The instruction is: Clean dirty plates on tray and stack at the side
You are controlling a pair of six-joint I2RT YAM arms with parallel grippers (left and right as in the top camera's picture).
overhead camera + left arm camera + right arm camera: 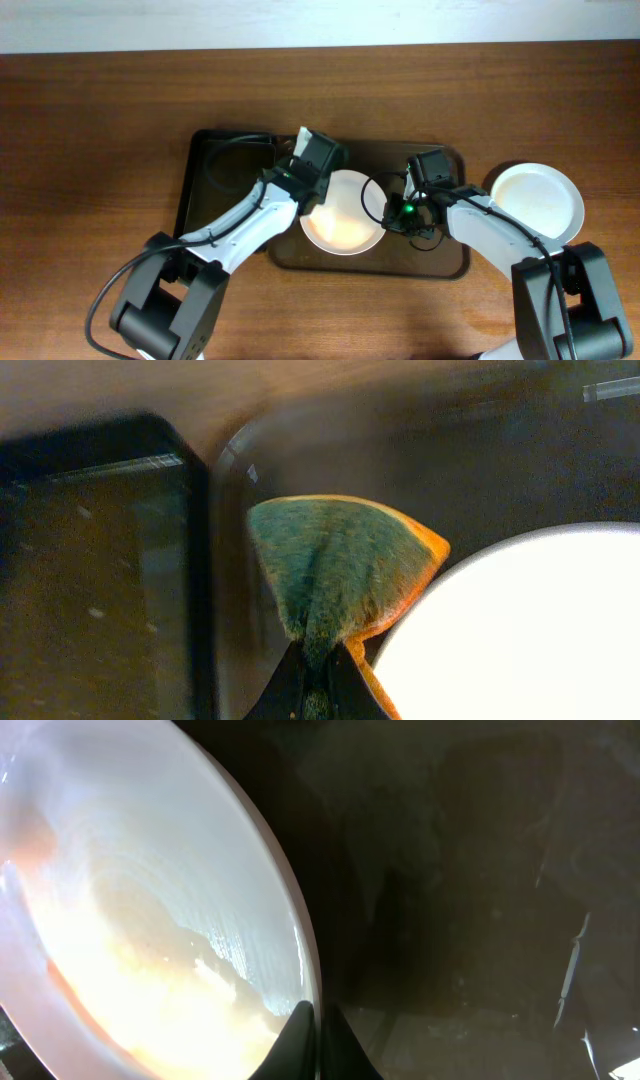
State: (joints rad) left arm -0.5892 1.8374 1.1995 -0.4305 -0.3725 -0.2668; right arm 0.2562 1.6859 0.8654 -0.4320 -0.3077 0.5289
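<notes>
Wood table (100,100) fills the overhead view. The tray (380,160), dark brown w/ raised rim, sits mid-table and everything else is placed from it. The black tray (215,165), narrower, lies against the tray's left side, edges overlapping or touching, can't tell which. One plate (343,215) rests inside the tray, left of centre, w/ a pale orange smear across its middle and lower part. A second plate (537,200), plain white, sits off the tray on the table just beyond its right end; can't tell if there's more than one stacked there. The green cloth (335,570), orange along its edge, hangs over the tray's left part, beside the smeared plate's rim. L gripper (322,685) is over the tray's upper-left area, fingers pinched tight on the cloth's lower end, plate just to the side of it. R gripper (318,1040) is inside the tray at the smeared plate's right edge, fingers closed together on the rim, plate spreading away from the tips.
</notes>
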